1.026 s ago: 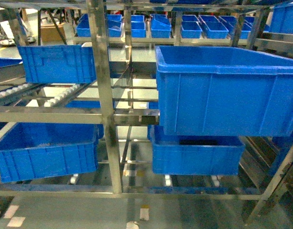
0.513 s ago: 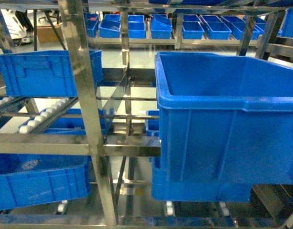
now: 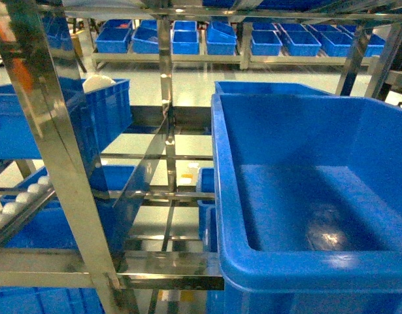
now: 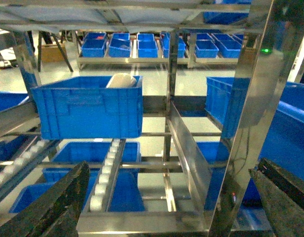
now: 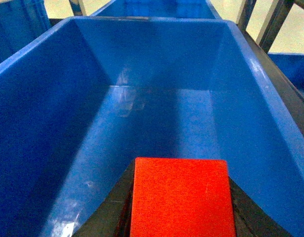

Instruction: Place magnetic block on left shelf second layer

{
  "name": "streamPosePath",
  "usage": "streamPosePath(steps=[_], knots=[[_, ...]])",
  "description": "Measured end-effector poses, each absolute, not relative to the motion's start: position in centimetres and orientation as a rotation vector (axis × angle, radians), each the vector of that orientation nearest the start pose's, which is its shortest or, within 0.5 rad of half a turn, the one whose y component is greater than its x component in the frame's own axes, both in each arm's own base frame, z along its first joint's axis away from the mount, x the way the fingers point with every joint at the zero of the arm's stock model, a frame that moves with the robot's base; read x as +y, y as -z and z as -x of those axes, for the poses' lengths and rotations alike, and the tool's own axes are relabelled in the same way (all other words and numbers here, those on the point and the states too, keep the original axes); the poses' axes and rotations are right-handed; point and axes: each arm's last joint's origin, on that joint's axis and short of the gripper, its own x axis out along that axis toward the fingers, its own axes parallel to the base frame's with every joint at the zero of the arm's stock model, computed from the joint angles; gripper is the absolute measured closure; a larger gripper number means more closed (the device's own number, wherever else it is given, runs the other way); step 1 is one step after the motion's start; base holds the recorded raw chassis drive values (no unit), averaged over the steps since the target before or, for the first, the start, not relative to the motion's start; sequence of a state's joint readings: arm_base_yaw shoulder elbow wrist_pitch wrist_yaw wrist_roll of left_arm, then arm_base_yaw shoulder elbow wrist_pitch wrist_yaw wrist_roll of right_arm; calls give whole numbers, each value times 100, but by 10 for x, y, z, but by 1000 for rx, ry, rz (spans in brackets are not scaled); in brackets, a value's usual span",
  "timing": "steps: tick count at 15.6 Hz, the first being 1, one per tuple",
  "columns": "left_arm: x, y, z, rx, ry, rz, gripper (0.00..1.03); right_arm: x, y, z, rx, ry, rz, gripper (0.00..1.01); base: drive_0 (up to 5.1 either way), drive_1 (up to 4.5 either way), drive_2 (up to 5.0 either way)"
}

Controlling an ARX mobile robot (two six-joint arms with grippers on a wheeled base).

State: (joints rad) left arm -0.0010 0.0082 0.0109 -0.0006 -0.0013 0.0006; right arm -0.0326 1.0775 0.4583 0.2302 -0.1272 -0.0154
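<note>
The magnetic block, a plain red cube, fills the bottom of the right wrist view. My right gripper is shut on it, a dark finger on each side. It hangs over the near end of a large deep blue bin, whose floor below is bare. In the head view that bin sits at the right, on the right shelf second layer of the steel rack; neither gripper shows there. My left gripper is open, its fingers wide apart in front of the rack, with nothing between them.
A thick steel upright stands close on the left. Behind it a smaller blue bin with a white object rests on roller rails. The same steel post is close to the left gripper's right finger. Far racks hold several small blue bins.
The head view has closed in on the rack and risen. The large bin, seen from the side before, now shows its inside from above.
</note>
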Motion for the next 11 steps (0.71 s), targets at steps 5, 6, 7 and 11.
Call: streamPosePath(steps=[5, 6, 7, 11], knots=[[0, -166, -98, 2, 0, 0, 5, 5, -204, -227, 431, -126, -61, 68, 0, 0, 0], [0, -166, -98, 2, 0, 0, 5, 12, -203, -238, 452, -149, -90, 68, 0, 0, 0], [0, -166, -98, 2, 0, 0, 5, 19, -202, -249, 467, -162, -95, 68, 0, 0, 0], [0, -166, -98, 2, 0, 0, 5, 35, -196, -291, 558, -182, -101, 68, 0, 0, 0]])
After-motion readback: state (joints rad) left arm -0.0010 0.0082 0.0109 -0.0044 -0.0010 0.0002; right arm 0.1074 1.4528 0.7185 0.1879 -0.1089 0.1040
